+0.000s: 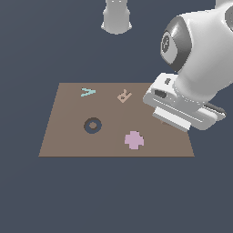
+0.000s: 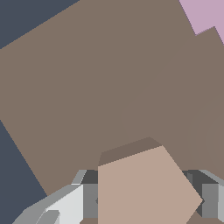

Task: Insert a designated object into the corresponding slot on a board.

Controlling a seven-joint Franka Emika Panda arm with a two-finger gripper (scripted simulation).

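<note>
The peach-tan polygon block [image 2: 146, 188] sits between my gripper's fingers [image 2: 89, 199] in the wrist view. My gripper [image 2: 146, 203] is shut on it. In the exterior view my gripper [image 1: 164, 121] hangs over the right side of the brown board [image 1: 68, 136], and the hand hides the block almost fully. The board [image 2: 87, 78] fills most of the wrist view beneath the block. The dark pentagon slot shows in neither view; in the exterior view the arm covers that part of the board.
A pink cross-shaped piece [image 1: 134, 139] lies on the board near its front edge and shows in the wrist view [image 2: 205, 15]. A dark ring cut-out [image 1: 93, 125], a tan R piece [image 1: 124, 96] and a teal V-shaped piece [image 1: 88, 92] are also on the board. The arm's base [image 1: 116, 18] stands behind.
</note>
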